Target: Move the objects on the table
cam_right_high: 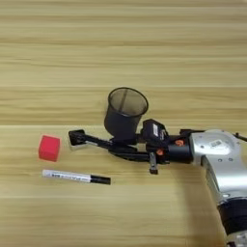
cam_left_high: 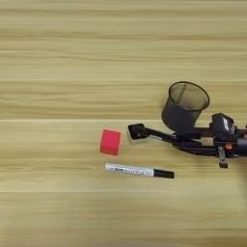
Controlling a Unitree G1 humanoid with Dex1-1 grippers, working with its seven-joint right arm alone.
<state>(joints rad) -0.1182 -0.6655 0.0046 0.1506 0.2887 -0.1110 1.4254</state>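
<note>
A small red cube (cam_left_high: pixel 110 142) lies on the wood-grain table (cam_left_high: pixel 58 62), left of centre. Just to its right sits a small die (cam_left_high: pixel 136 139) with a dark top and pale sides. My right gripper (cam_left_high: pixel 140 132) reaches in low from the right, and it holds a thin dark thing whose far end is over the die. From above I cannot make out whether the die is held. The silver forearm (cam_right_high: pixel 217 154) shows only in the right eye view, at the lower right.
A dark mesh cup (cam_left_high: pixel 185 106) stands upright right behind the gripper's body, touching or nearly touching it. A white-barrelled marker with a black cap (cam_left_high: pixel 139 171) lies flat in front of the cube and the gripper, pointing left to right.
</note>
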